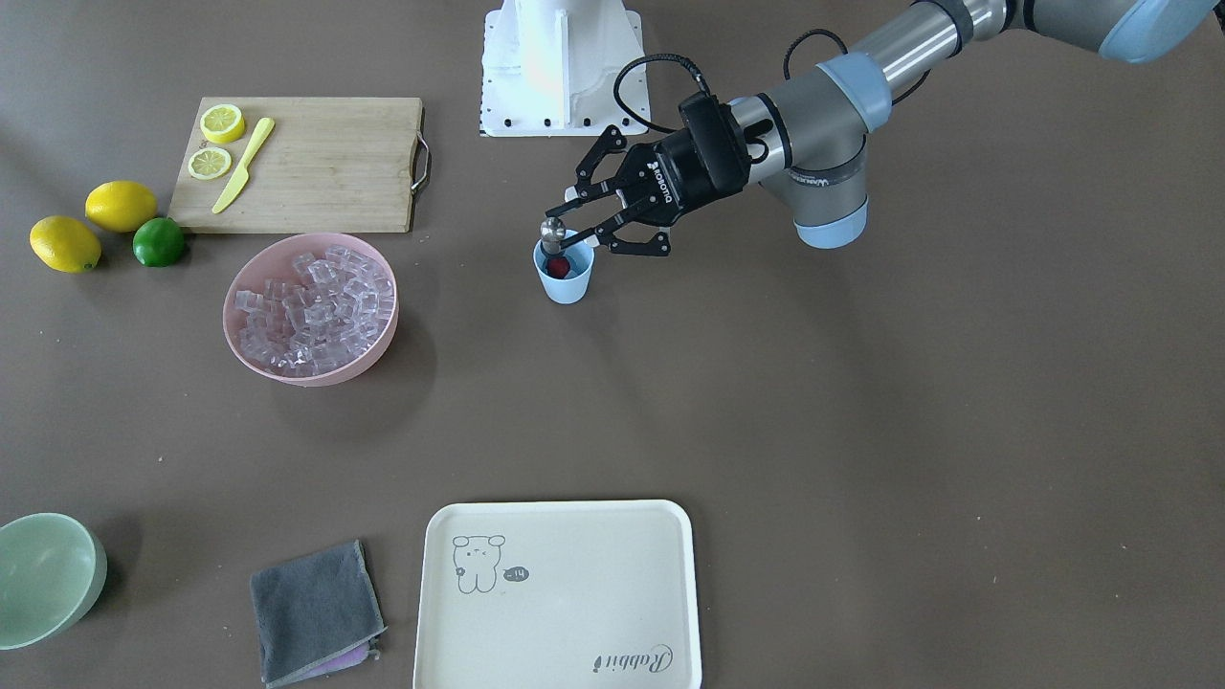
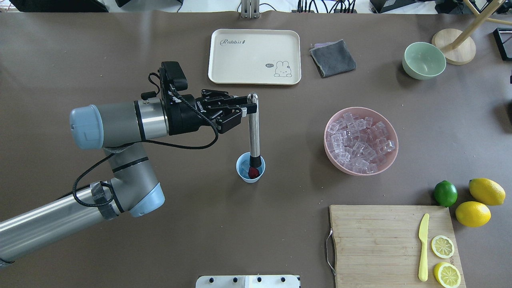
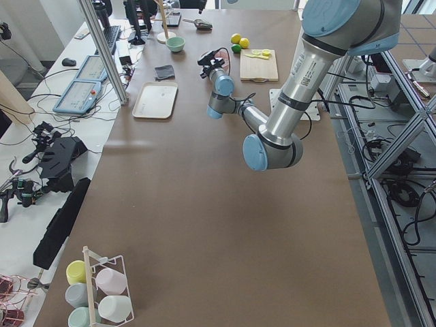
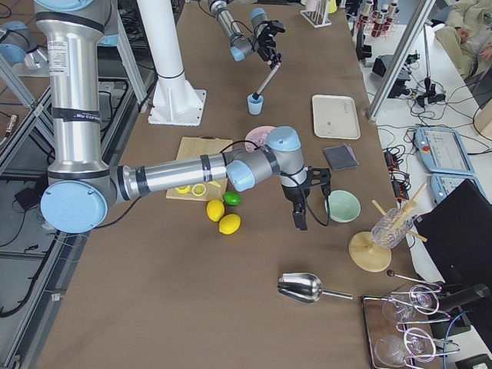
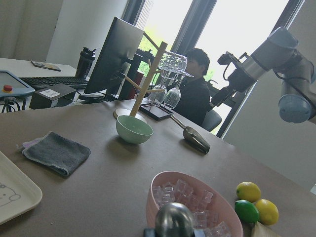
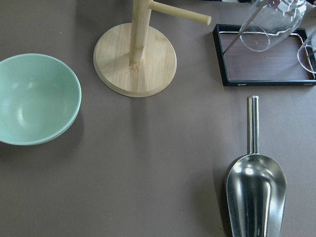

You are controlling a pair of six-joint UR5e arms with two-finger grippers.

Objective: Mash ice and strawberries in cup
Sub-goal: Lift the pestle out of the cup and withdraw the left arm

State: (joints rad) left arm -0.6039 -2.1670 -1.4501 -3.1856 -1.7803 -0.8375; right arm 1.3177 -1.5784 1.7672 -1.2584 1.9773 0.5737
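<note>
- Left fingers (image 2: 245, 109) narrow, clamped on the upper end of the metal muddler (image 2: 253, 128), just below its round top.
- Muddler leaning a little, not fully upright, with the black lower end down inside the light blue cup (image 2: 240, 170).
- Cup upright on the brown table (image 2: 256, 232), near the middle, well apart from the pink bowl (image 2: 336, 166) and from the cream tray (image 2: 240, 60).
- One dark red strawberry (image 2: 253, 173) inside the cup, right at the black tip of the muddler. Cannot tell whether pressed by the tip or only just beside it.
- Ice cubes (image 2: 360, 142) heaped in the pink bowl, on the robot's right side of the cup. Cannot tell whether any cube in the cup, the inside too small to read.
- Right fingers (image 4: 300, 219) visible only in the side view, pointing down toward the table, near the pale green bowl (image 4: 342, 206). Wide open.
- Below the right wrist camera: the pale green bowl, the round wooden foot of a glass stand (image 6: 135, 59), and a metal scoop (image 6: 256, 192) flat on the table.
- Wooden cutting board (image 2: 376, 240) near the robot's right, with a yellow plastic knife (image 2: 423, 248) and two lemon halves (image 2: 443, 246) on it.
- Just beyond the board, one lime (image 2: 445, 193) and two whole lemons (image 2: 487, 191) close together.
- Grey folded cloth (image 2: 333, 58) between the tray and the pale green bowl.
</note>
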